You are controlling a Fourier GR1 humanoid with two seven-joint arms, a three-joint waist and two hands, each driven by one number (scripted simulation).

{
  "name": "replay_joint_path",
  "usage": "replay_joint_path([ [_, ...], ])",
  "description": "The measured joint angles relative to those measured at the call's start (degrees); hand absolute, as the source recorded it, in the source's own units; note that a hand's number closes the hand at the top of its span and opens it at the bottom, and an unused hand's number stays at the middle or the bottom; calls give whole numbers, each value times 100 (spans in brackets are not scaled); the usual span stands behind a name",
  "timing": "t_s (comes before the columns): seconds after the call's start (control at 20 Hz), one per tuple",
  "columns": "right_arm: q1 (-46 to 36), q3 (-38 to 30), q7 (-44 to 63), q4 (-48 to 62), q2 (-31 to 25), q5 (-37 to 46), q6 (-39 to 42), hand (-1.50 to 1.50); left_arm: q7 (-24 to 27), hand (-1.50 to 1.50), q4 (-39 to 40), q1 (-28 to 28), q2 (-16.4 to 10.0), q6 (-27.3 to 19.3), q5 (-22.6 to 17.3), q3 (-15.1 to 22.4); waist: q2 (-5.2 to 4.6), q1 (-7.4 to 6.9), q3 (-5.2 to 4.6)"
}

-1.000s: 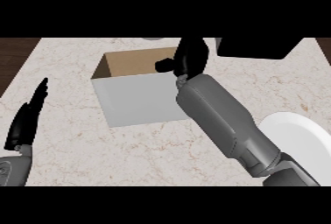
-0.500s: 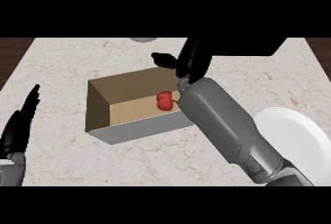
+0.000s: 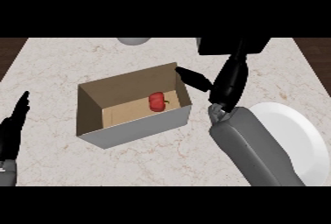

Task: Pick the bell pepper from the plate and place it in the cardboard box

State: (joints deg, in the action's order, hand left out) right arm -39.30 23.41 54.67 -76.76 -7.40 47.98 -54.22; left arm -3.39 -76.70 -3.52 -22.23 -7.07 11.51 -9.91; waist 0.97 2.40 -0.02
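Observation:
A red bell pepper (image 3: pixel 156 102) lies on the floor of the open cardboard box (image 3: pixel 97 109), toward its right side. My right hand (image 3: pixel 227 83) hangs just right of the box, open, fingers straight and pointing away from me, thumb reaching toward the box's right wall. It holds nothing. The white plate (image 3: pixel 294 135) sits at the right edge, bare, partly hidden by my right forearm. My left hand (image 3: pixel 13 129) rests open at the left edge, fingers up.
A black object (image 3: pixel 234 45) stands at the back of the counter behind my right hand. A pale round object (image 3: pixel 134 40) shows at the back edge. The marble counter (image 3: pixel 65 65) ends in dark wood at both far corners.
The pepper, held over the box a second ago, now lies inside it. My right hand has let go and moved right, off the box.

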Motion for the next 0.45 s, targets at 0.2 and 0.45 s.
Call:
replay_joint_path([
  [0.2,1246,146,192,-1494,-476,223,231,-150,80,0,46,55,-65,46,-31,-91,0,50,-1],
  [0.45,2666,238,423,-3381,-1214,241,653,-150,85,0,-45,114,-55,109,-59,-106,-19,6,-1],
])
